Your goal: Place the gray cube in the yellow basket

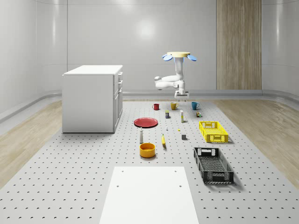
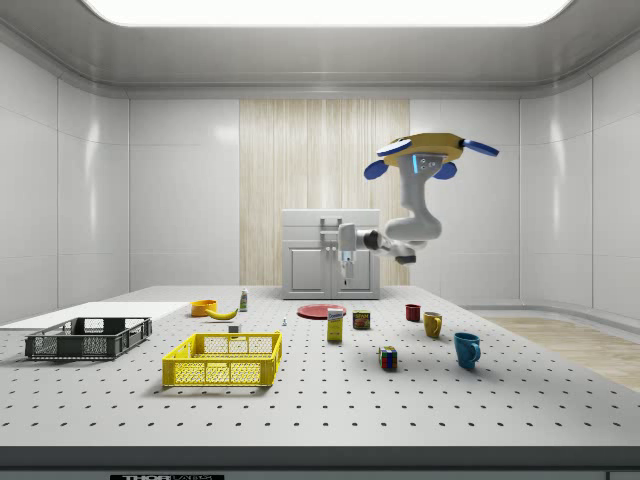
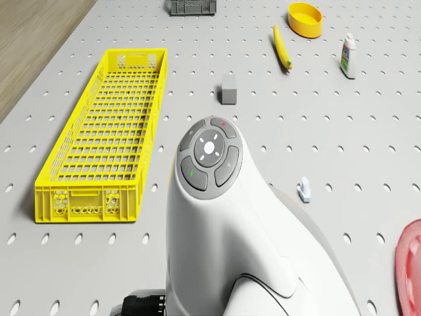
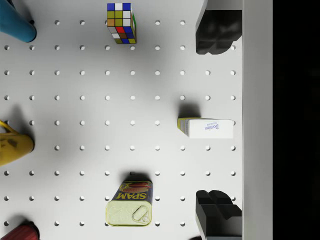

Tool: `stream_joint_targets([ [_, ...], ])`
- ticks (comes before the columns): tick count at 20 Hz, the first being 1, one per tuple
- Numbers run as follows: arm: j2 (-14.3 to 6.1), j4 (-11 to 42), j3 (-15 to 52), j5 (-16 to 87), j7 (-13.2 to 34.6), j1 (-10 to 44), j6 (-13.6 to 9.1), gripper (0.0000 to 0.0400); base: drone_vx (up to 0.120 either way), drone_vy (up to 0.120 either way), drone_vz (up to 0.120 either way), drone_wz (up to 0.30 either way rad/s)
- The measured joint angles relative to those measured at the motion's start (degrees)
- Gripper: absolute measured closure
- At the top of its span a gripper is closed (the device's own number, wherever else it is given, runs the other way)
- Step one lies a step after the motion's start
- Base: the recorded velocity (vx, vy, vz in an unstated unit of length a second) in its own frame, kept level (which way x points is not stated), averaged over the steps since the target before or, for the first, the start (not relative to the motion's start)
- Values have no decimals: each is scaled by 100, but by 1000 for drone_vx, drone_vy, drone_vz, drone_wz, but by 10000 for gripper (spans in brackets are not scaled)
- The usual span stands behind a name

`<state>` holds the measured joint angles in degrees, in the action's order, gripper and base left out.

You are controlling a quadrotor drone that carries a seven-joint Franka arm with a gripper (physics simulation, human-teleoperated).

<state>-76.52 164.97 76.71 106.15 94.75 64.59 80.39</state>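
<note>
Pale-walled room with a wood panel; perforated gray table [image 1: 70,177] carries all items. Drone [image 1: 178,56] hovers above the far part of the table, over the row of mugs and tins; arm bent down beneath it, gripper [image 1: 181,97] pointing at the tabletop and well clear of it. Gripper [image 4: 218,125] jaws apart, nothing held; both black fingers [image 4: 216,32] seen from the wrist camera, with the sugar box on the table between them. Directly under the jaw gap: sugar box [image 4: 206,128], standing upright. Near it, off to one side of the jaws: Spam tin [image 4: 129,203] and Rubik's cube [image 4: 120,22]; farther out, blue mug [image 4: 17,22], yellow mug [image 4: 12,143], red mug [image 4: 20,233]. Gray cube [image 3: 229,89] sits on the table well apart from the gripper, upright, untouched, just beside the yellow basket [image 3: 62,148] but outside it; same in the whole-scene view, cube [image 1: 184,136] near basket [image 1: 213,131]. Beyond the cube from the jaws: banana [image 3: 282,47], yellow bowl [image 3: 306,18], white bottle [image 3: 348,56], black crate [image 1: 213,164]. Red plate [image 1: 146,122] and white cabinet [image 1: 92,98] lie to the whole-scene view's left of the gripper.
</note>
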Motion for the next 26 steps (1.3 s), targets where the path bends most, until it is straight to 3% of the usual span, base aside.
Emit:
stream_joint_targets([
  [14,-254,-14,52,-114,57,64,236,0,120,0,0,0],
  [26,-442,-23,88,-196,97,110,412,0,120,0,-77,0],
])
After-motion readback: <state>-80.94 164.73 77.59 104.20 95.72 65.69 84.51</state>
